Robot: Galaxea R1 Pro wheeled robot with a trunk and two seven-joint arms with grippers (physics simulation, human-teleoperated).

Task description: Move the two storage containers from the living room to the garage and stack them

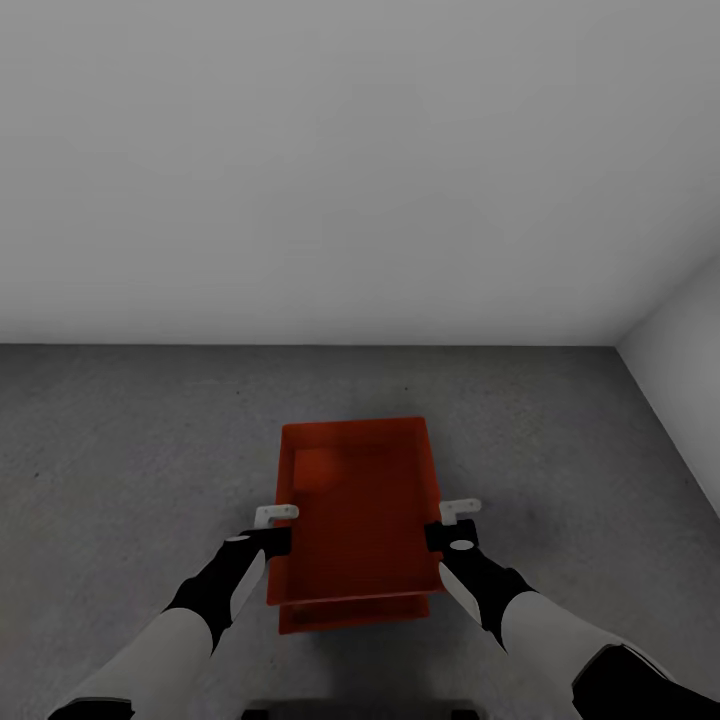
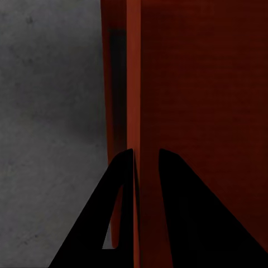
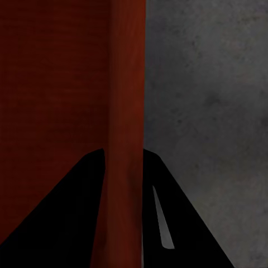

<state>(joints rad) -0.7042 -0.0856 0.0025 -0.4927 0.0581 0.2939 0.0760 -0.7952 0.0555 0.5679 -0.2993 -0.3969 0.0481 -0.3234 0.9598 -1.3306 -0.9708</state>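
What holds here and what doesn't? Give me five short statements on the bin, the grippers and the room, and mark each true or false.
1. The left gripper straddles a side wall of the container. True.
2. The right gripper hangs open, clear of the container. False: its fingers press both faces of the opposite side wall.
3. The floor is grey concrete. True.
4. The container is packed with items. False: its ribbed base shows bare.
5. A sofa stands ahead. False: a plain white wall is there.
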